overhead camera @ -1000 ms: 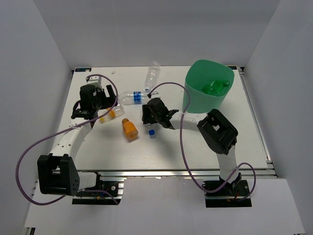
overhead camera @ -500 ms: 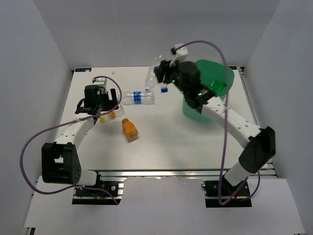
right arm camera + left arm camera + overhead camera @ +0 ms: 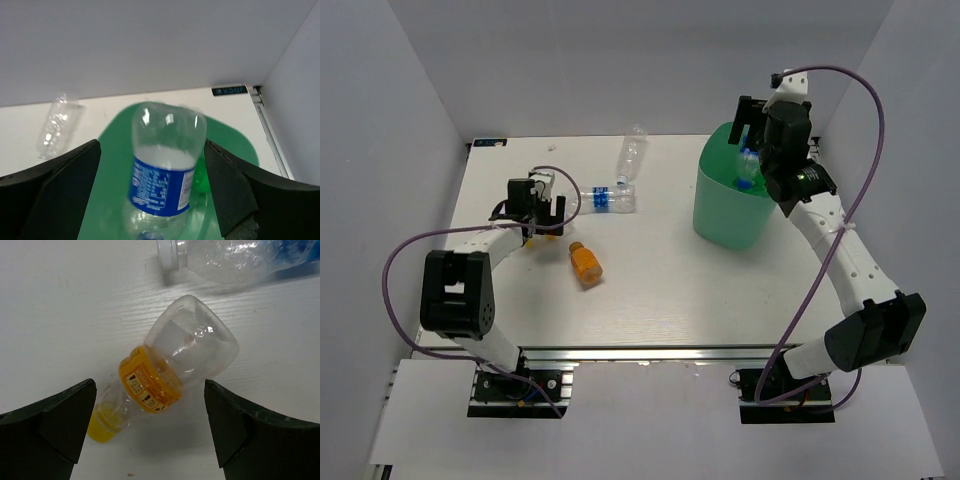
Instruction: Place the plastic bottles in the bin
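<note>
White walls box in a pale counter [image 3: 650,300], and from where I stand the work is split between two corners of it. At the upper right of the overhead view the right jaws hang over the tall mint-green plastic bin [image 3: 720,215], spread wide. A clear plastic bottle with a blue label [image 3: 162,185] sits between them, cap down over the bin's mouth, with a gap on one side, so it looks let go rather than held. At the left the left jaws are also fully apart and grip nothing. They straddle a clear bottle with a yellow cap and yellow band [image 3: 170,375], which lies slanted on the counter and touches neither side. Just beyond it lies a clear blue-labelled bottle [image 3: 605,200], with a squat orange bottle [image 3: 585,265] nearer the middle and a bare clear bottle [image 3: 632,152] towards the back. I'd worry about two things. The dropping bottle passes close to one side of the jaws and could catch there, or clip the rim and tip out. On the left, the skewed, round bottle could squirt free or roll into its neighbour when squeezed.
</note>
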